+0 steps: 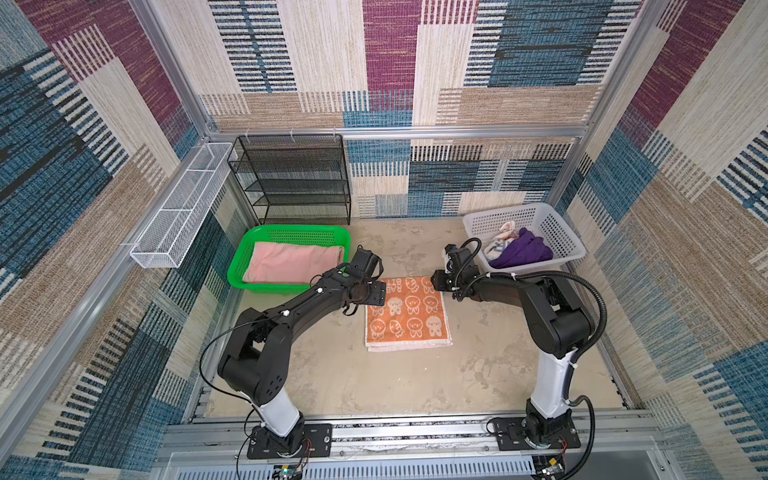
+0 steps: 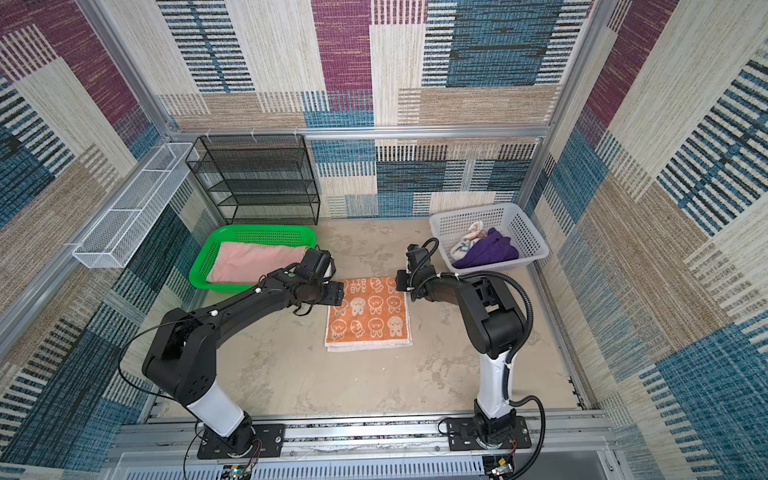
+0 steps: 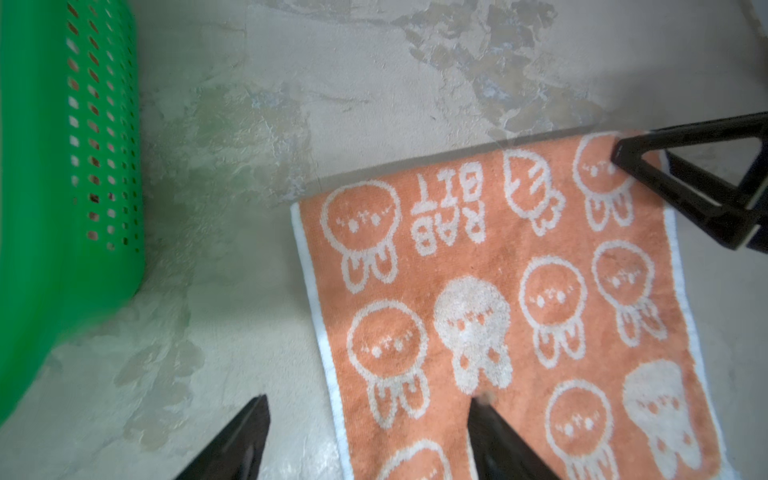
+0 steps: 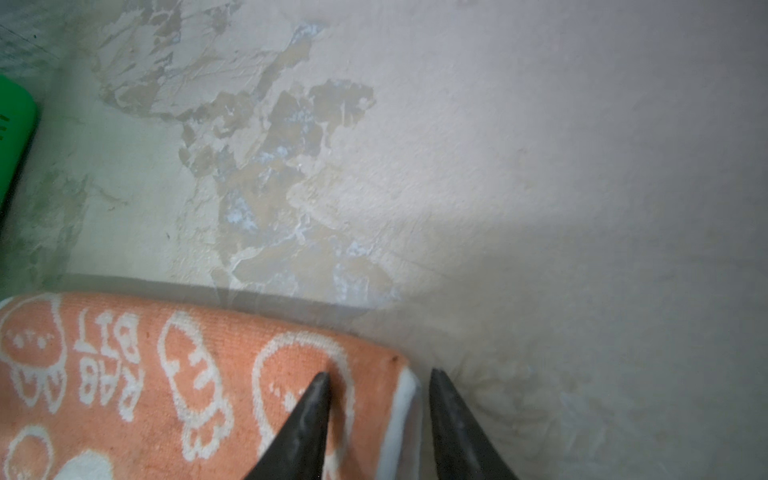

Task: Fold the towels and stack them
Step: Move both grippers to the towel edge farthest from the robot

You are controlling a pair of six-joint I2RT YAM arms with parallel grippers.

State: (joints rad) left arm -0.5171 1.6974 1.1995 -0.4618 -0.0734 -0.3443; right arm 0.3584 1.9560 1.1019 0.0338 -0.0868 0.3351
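The orange towel (image 1: 407,316) (image 2: 368,318) with white cartoon faces lies folded flat mid-table. My left gripper (image 1: 376,293) (image 3: 370,399) is open at its far left corner, one finger over the cloth (image 3: 498,291) and one over bare table. My right gripper (image 1: 436,280) (image 4: 378,374) is at the far right corner, jaws narrowed but apart. One fingertip (image 4: 320,382) rests on the towel (image 4: 166,374), the other stands just off its white edge. The pink towel (image 1: 291,259) lies folded in the green basket (image 1: 291,228). The purple towel (image 1: 521,249) and a lettered towel (image 1: 498,241) sit crumpled in the white basket (image 1: 519,216).
A black mesh shelf (image 1: 295,178) stands at the back left, with a white wire rack (image 1: 178,208) on the left wall. The green basket wall (image 3: 62,166) is close beside my left gripper. Bare table lies in front of the orange towel.
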